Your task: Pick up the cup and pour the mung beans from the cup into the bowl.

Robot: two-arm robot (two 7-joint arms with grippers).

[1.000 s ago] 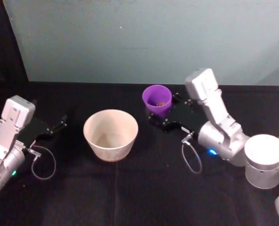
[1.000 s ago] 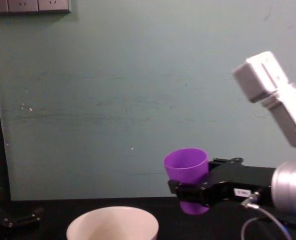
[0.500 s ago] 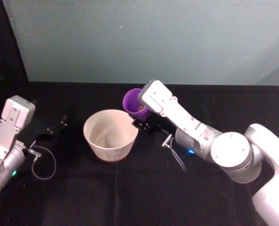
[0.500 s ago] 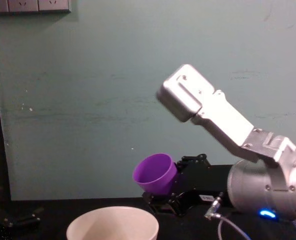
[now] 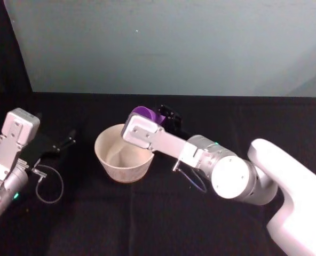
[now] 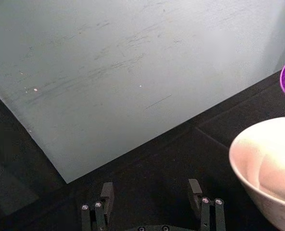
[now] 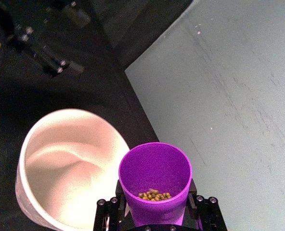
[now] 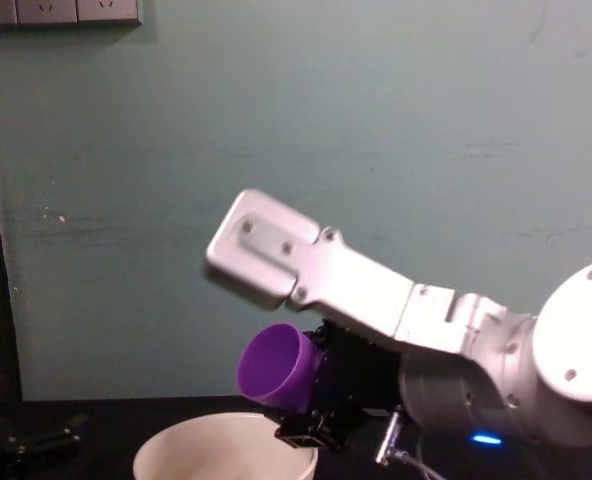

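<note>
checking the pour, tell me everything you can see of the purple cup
The cup is a small bright purple tumbler, smooth, tapered, handleless, plastic-looking. The right tool clamps its lower body from both sides. In the chest view it is tipped well over, mouth toward the robot's left, held just above the white bowl's far right rim, seemingly not touching it. A small heap of mung beans lies inside against the wall; none are spilling.

The cup (image 7: 154, 166): smooth plastic, slight sheen. The bowl (image 7: 60, 154): smooth, matt; material undetermined. The table cover (image 5: 147, 224): matt cloth. The wall (image 6: 133, 62): matt paint, scuffed. The right arm shell (image 8: 376, 300): smooth, satin.
</note>
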